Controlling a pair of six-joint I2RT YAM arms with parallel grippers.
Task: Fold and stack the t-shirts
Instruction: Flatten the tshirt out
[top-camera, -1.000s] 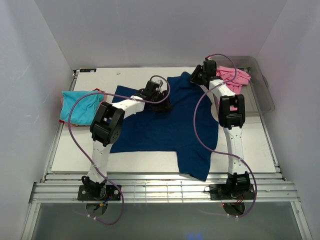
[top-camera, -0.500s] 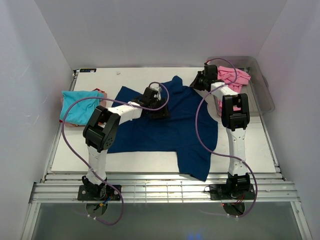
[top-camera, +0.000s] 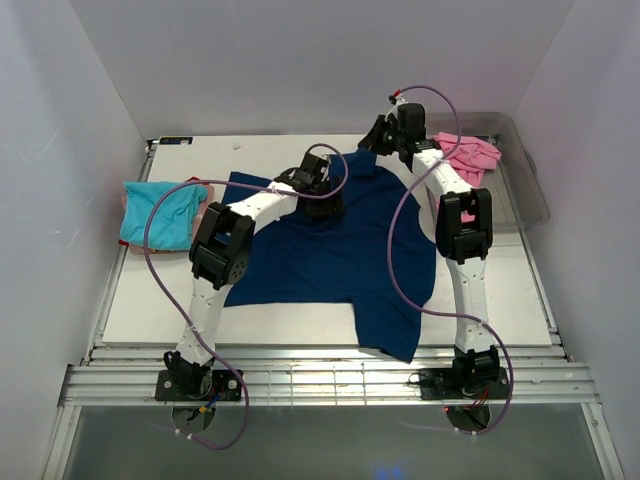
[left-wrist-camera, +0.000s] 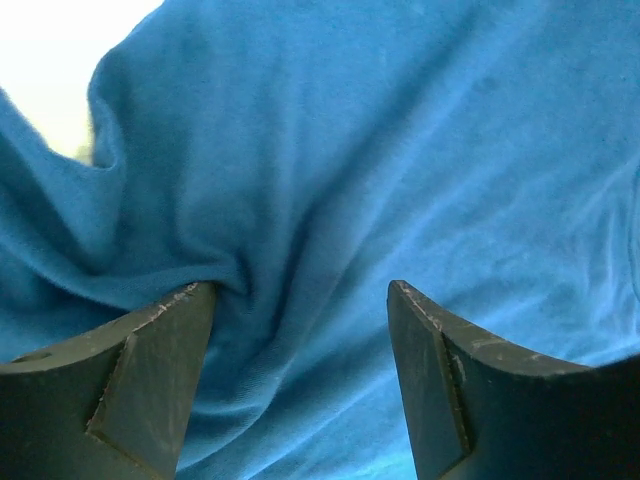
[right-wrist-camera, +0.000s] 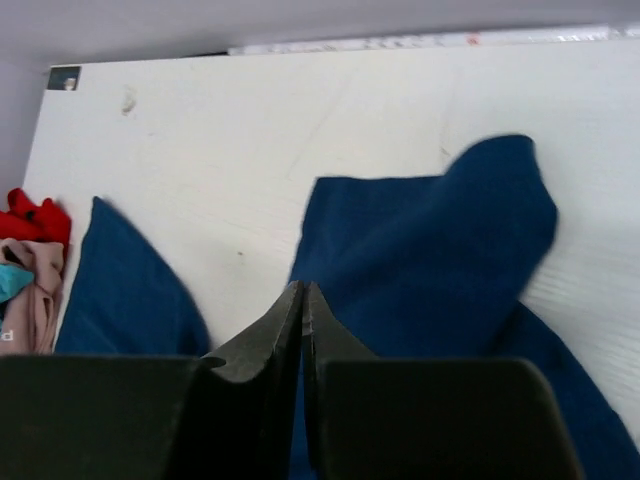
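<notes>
- Top external: the right gripper (top-camera: 383, 133) has lifted above the navy t-shirt (top-camera: 330, 260), fingers clamped together, seemingly pinching its top edge.
- Left gripper (left-wrist-camera: 298, 290), jaws spread, presses the cloth, which lies across the table (top-camera: 200, 150); folding looks barely begun.

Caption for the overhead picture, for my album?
Left arm and right arm reach over a large navy blue cloth t-shirt on a white table; turquoise shirt beside, pink shirt in clear plastic tub.

Seen from above, the right arm (top-camera: 441, 176) covers part of the pink t-shirt (top-camera: 478, 155), while the right wrist view's left edge cuts off red and beige cloths (right-wrist-camera: 28, 250).
</notes>
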